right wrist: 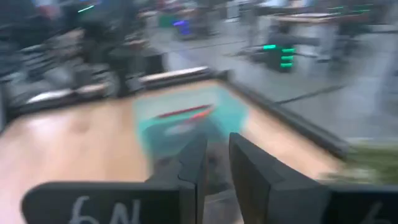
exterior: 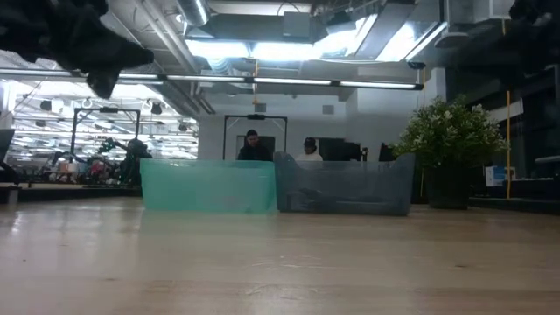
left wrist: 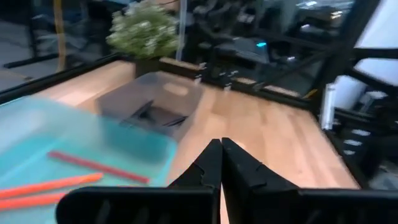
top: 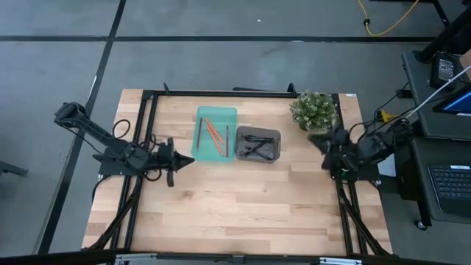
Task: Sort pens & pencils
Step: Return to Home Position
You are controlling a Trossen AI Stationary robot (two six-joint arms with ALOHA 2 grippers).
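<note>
Pencils in teal tray, left pincer beside

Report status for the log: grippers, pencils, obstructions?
Left gripper shut beside teal tray; right gripper slightly open by plant; both empty. Orange, red pencils in teal tray, black pens in grey tray. No obstruction.

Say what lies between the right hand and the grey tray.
Only bare wooden table, shown in the high view; the right hand and grey tray stand apart.
</note>
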